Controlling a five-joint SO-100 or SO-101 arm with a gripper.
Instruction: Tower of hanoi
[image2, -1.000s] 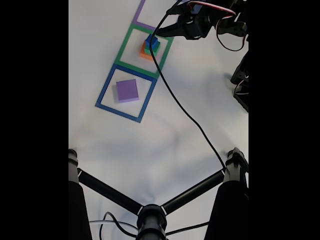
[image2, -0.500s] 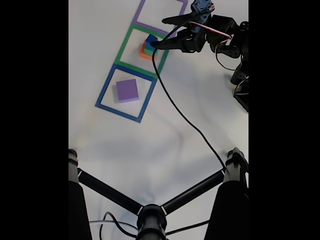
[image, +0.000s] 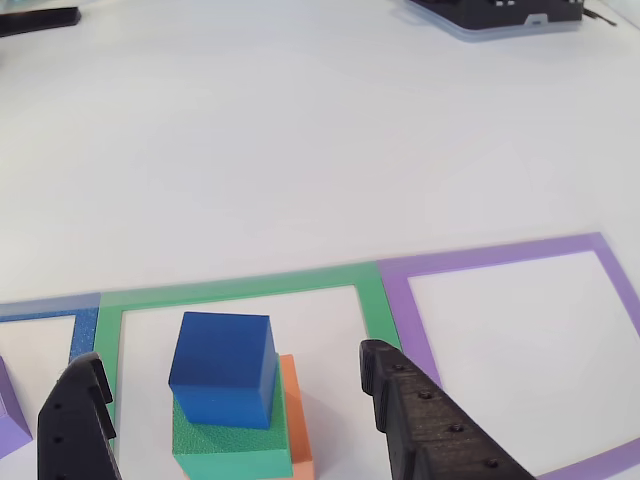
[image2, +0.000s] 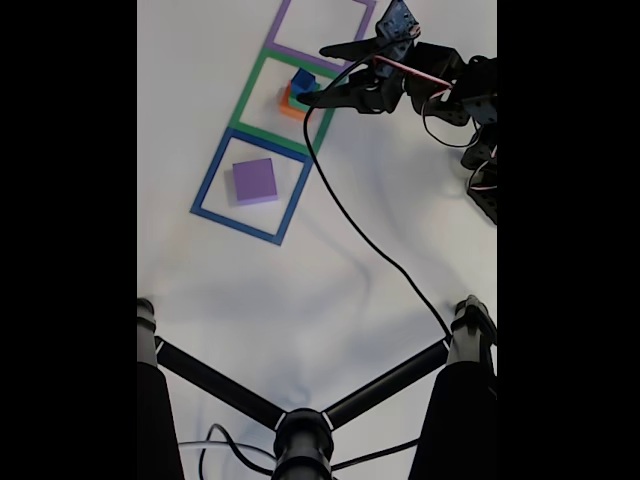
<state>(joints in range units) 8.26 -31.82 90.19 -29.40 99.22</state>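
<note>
Where the other view cuts off at its lower edge, you lose the base of the stack: the small blue foam cube (image: 224, 368) sits on the bigger green foam block (image: 228, 440), and the wider orange foam block (image: 294, 412) shows only as a strip along the right side. You see just a corner of the flat purple foam slab (image: 10, 415) at the left border of that view, while the fixed view shows the whole slab (image2: 255, 181) lying flat inside the blue tape square outline (image2: 252, 186), apart from its edges. The stack (image2: 299, 92) stands inside the green tape square outline (image2: 287, 100), nearer its right side in the fixed view, where the three blocks blur together and the black gripper (image2: 320, 74) partly overlaps them. Your gripper's fingers are spread wide and hold nothing: in the other view one black finger (image: 72, 420) stands left of the stack and the other (image: 410, 410) right of it, each with white table (image: 300, 150) showing between it and the blocks, the gap looking larger on the right. The purple tape square outline (image: 500, 350) beside the stack holds only bare table. The cube is turned slightly against the green block beneath it, and being cubic it has no long axis you can make out. A black cable (image2: 370, 230) crosses the table in the fixed view, near the green outline's right side.
</note>
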